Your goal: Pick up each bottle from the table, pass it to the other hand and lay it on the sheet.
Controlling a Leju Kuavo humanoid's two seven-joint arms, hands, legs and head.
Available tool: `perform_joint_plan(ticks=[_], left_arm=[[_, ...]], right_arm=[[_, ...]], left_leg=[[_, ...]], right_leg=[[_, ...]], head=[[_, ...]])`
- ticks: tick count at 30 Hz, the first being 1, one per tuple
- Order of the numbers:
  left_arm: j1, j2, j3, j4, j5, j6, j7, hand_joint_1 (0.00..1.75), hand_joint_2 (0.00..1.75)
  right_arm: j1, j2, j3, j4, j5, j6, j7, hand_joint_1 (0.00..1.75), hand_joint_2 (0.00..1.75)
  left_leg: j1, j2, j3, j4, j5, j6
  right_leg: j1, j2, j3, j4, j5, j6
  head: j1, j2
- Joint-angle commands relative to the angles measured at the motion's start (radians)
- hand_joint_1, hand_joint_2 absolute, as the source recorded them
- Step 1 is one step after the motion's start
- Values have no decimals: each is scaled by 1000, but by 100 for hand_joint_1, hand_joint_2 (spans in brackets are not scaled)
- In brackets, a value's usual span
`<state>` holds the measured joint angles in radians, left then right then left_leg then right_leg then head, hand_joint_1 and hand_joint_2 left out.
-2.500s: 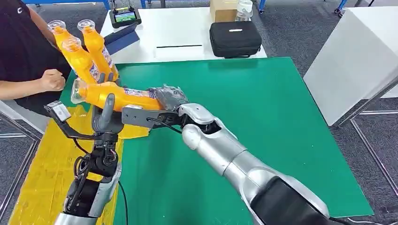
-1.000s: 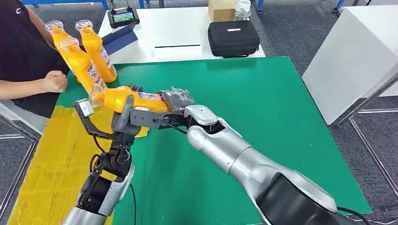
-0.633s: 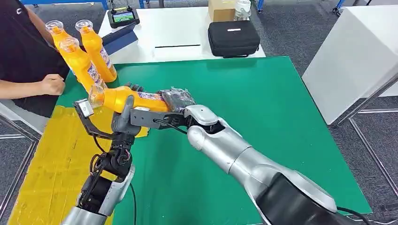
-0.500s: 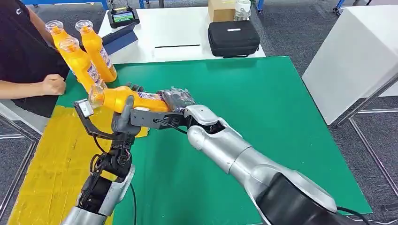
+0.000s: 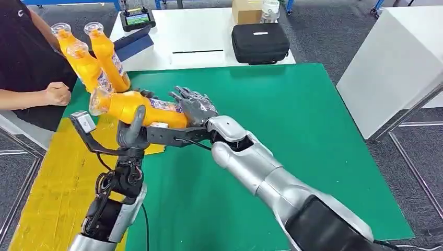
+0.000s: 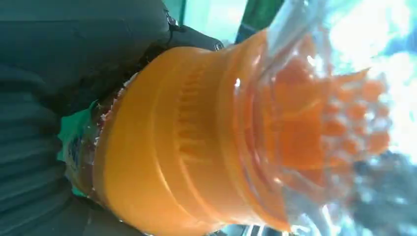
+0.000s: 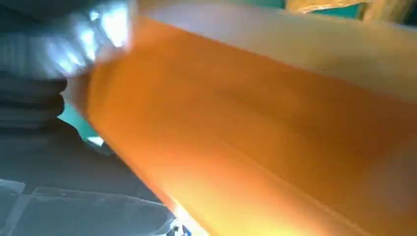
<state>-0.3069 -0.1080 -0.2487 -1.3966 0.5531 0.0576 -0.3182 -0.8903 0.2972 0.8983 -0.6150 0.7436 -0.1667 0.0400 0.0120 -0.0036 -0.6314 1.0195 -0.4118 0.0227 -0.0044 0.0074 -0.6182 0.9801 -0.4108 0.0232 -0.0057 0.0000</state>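
Orange bottle (image 5: 137, 106) is gripped level by the left hand (image 5: 133, 133), cap end away from the right hand (image 5: 192, 106), whose fingers are spread at its base. Green table (image 5: 292, 136) lies beneath, yellow sheet (image 5: 47, 188) beside.

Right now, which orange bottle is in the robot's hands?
The orange bottle lying sideways above the table, gripped by the left hand; the other three lie near the person.

a bottle (image 5: 137, 108) lies sideways above the worktop's (image 5: 292, 130) left side, between the left hand (image 5: 131, 135) and the right hand (image 5: 192, 108). three bottles (image 5: 99, 60) stand behind it. the sheet (image 5: 47, 183) lies left of the worktop.
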Motion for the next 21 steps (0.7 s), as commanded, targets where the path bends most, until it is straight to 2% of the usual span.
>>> perform_joint_plan(ticks=[1,3,4,14,15,16,19,20,21], left_arm=[[-11,6,58,-49,-9,-15,-7,175,175],[-13,5,58,-49,-8,-15,-7,175,175],[-13,5,58,-49,-8,-15,-7,175,175],[-37,25,116,-61,-120,65,-70,175,175],[-109,73,211,-11,-392,273,-155,175,175],[-111,77,218,-7,-416,290,-160,175,175],[-124,126,260,60,-576,406,-221,175,175],[-125,136,266,78,-593,422,-233,175,175],[-125,138,270,87,-593,423,-240,175,175]], right_arm=[[56,-30,-69,-52,53,18,-9,0,0],[54,-28,-70,-53,54,18,-9,0,0],[54,-28,-70,-53,54,18,-9,0,0],[96,-46,-96,-112,120,31,-43,0,0],[177,-122,-91,-313,141,23,-68,0,0],[185,-132,-90,-334,141,23,-71,0,0],[258,-230,-104,-504,115,18,-92,0,0],[269,-253,-109,-528,109,18,-97,0,0],[276,-265,-113,-541,106,20,-101,0,0]], left_leg=[[0,-2,2,0,0,0],[0,-3,6,0,-2,-1],[0,-2,2,0,0,0],[0,-2,3,0,-1,0],[1,-1,2,0,0,0],[1,-2,3,0,-1,-1],[1,-3,2,-1,0,-1],[1,-5,8,-1,-1,-1],[1,-4,4,-2,0,-1]], right_leg=[[0,-2,2,0,-1,0],[0,-4,7,0,-3,-1],[0,-3,3,0,-1,0],[0,-3,4,0,-2,0],[1,-2,3,0,-1,0],[1,-3,4,0,-1,0],[1,-4,4,-1,-1,-1],[1,-6,9,-1,-4,-1],[1,-5,6,-2,-2,0]], head=[[0,0],[0,0],[0,0],[0,0],[0,0],[0,0],[0,0],[0,0],[0,0]])
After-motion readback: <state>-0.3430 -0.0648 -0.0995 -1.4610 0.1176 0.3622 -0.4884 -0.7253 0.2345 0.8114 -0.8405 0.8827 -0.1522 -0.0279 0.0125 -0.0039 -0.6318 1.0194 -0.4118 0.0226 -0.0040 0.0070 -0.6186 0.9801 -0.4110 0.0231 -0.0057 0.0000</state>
